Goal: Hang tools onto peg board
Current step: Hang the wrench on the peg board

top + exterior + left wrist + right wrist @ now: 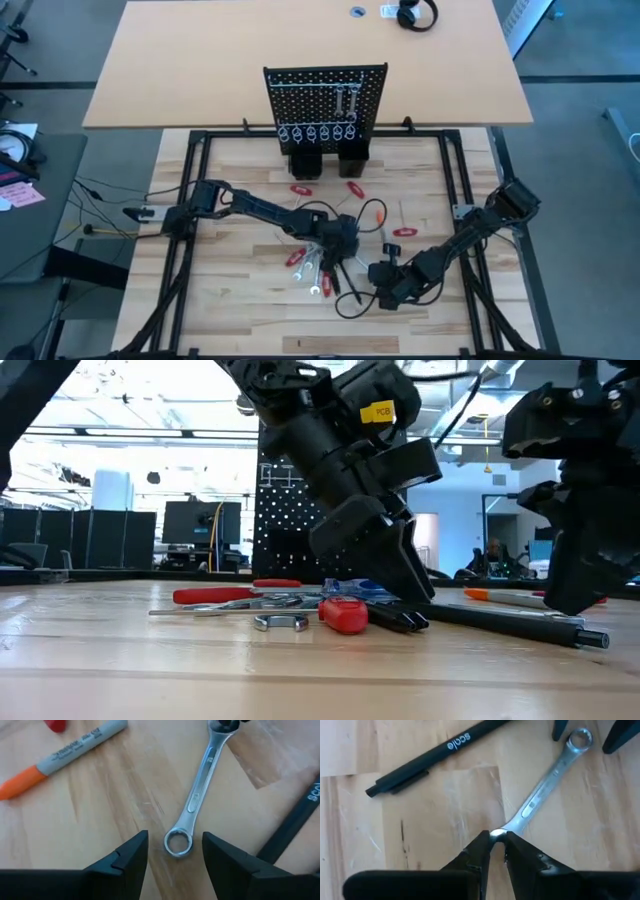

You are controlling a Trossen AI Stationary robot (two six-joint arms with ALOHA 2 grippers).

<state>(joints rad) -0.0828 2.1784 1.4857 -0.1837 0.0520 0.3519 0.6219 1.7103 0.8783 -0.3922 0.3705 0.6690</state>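
Wrenches already hang on the peg board [325, 105], upper centre; most tools [312, 262] lie loose. We see the right gripper [498, 841] clenched on a wrench [540, 797], the left gripper [175, 851] spread around its ring end.

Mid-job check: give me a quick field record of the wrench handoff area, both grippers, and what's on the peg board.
wrench: silver wrench lying flat on the wooden table
left gripper: low over the wrench's ring end, jaws open on either side of the ring
right gripper: at the wrench's other end, jaws closed on it
nearby: orange-capped marker and black pen on the table
peg board: upright at the table's far edge, wrenches already hanging
loose tools: red-handled pieces scattered in front of the board
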